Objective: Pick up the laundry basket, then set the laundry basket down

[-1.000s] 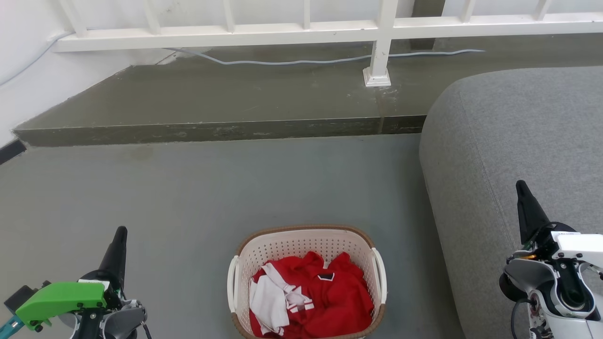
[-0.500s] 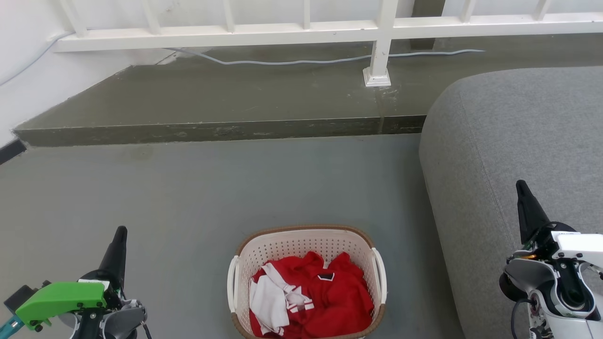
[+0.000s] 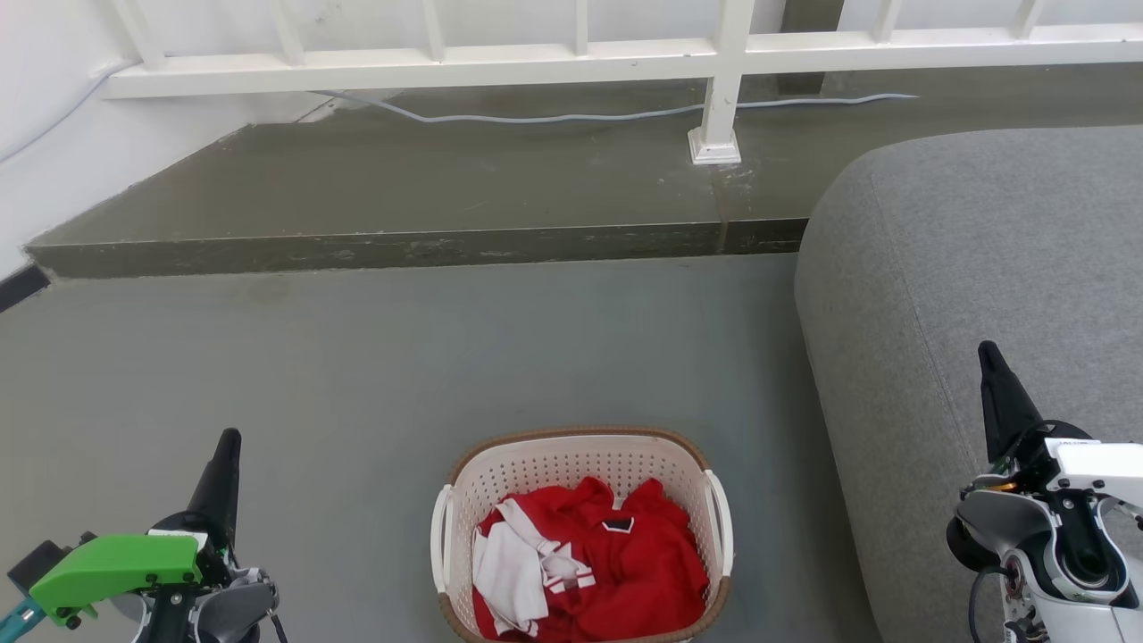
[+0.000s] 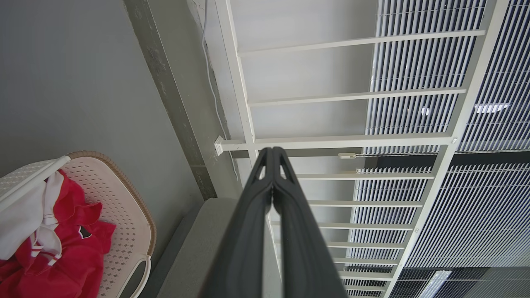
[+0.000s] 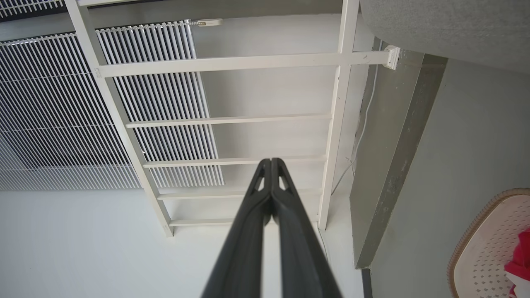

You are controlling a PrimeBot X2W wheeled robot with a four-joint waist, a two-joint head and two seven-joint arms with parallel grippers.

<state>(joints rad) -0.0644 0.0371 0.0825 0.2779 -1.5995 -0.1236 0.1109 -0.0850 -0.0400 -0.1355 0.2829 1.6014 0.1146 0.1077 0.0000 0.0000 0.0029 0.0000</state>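
Note:
The laundry basket (image 3: 580,464), cream-white and perforated with a brown woven-look rim and white side handles, stands on the grey floor at the bottom centre of the head view, holding red and white clothes. My left gripper (image 3: 229,438) is at the lower left, well apart from the basket, fingers pressed together and empty. My right gripper (image 3: 987,350) is at the lower right over the sofa edge, also shut on nothing. The left wrist view shows its shut gripper (image 4: 272,150) with the basket (image 4: 124,215) at lower left. The right wrist view shows its shut gripper (image 5: 271,161) and the basket's rim (image 5: 468,238) at lower right.
A grey sofa (image 3: 982,250) fills the right side, close to the basket. A raised concrete step (image 3: 411,243) crosses the back, with a white railing (image 3: 571,62), its post (image 3: 714,134) and a cable (image 3: 554,116) on it. Open floor lies ahead of the basket and to its left.

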